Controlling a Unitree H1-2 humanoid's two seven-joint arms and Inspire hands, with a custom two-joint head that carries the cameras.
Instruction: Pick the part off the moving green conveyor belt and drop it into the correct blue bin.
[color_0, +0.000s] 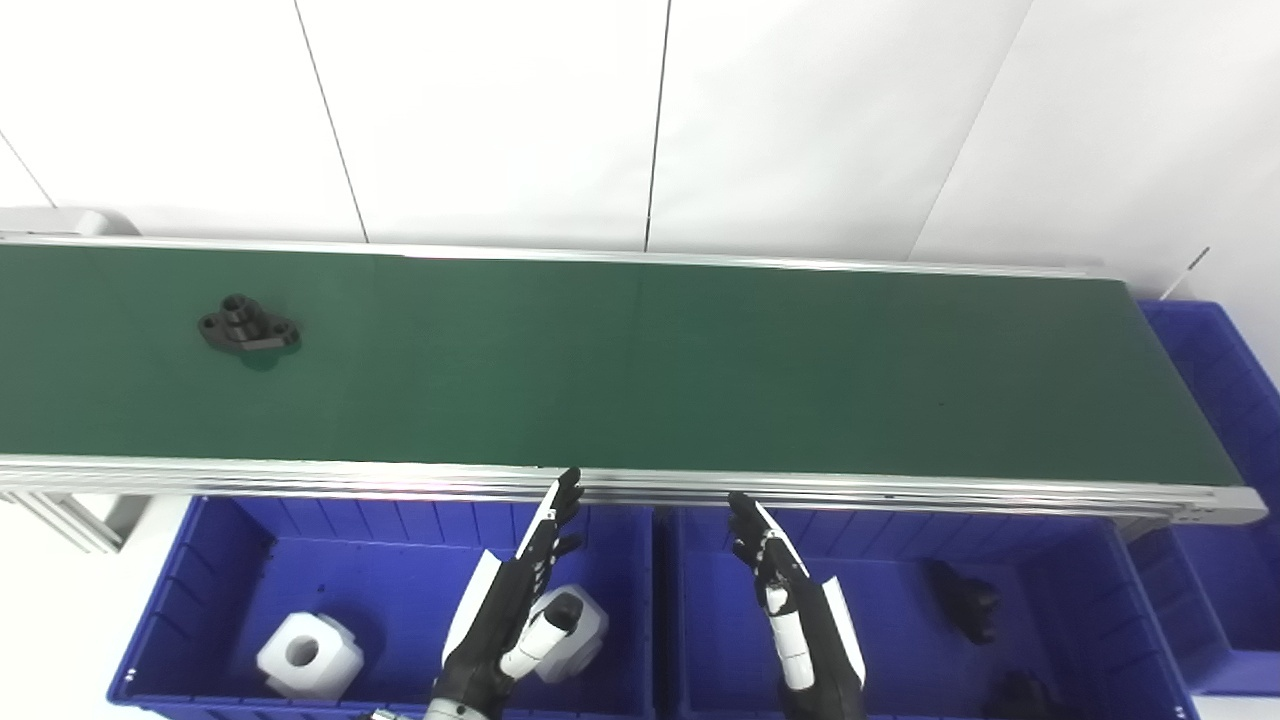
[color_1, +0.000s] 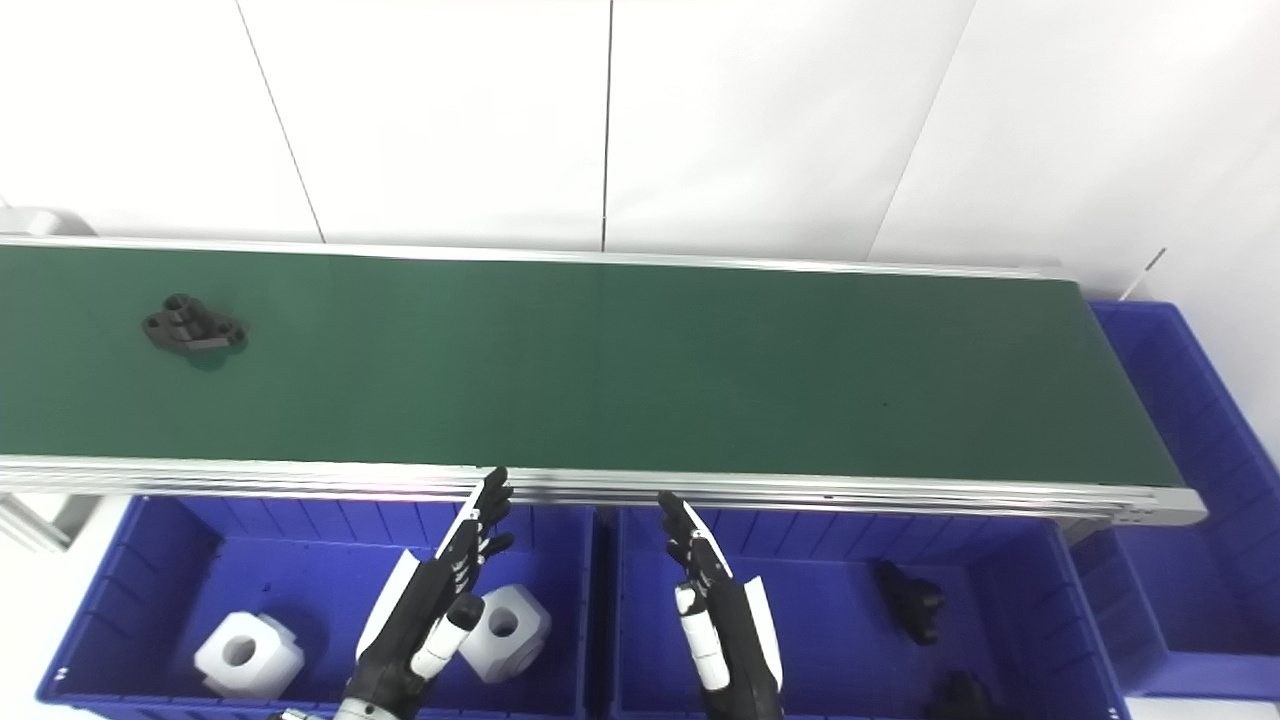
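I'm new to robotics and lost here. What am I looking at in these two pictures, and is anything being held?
Both pictures come from two cameras side by side on a humanoid robot's head, so they show one scene. The green belt is a conveyor; one black part rides on it, far left. Below it sit blue bins: the left bin holds white parts, the right bin black ones. A third bin stands at the belt's right end. The left hand and right hand hover open over the bins, holding nothing.
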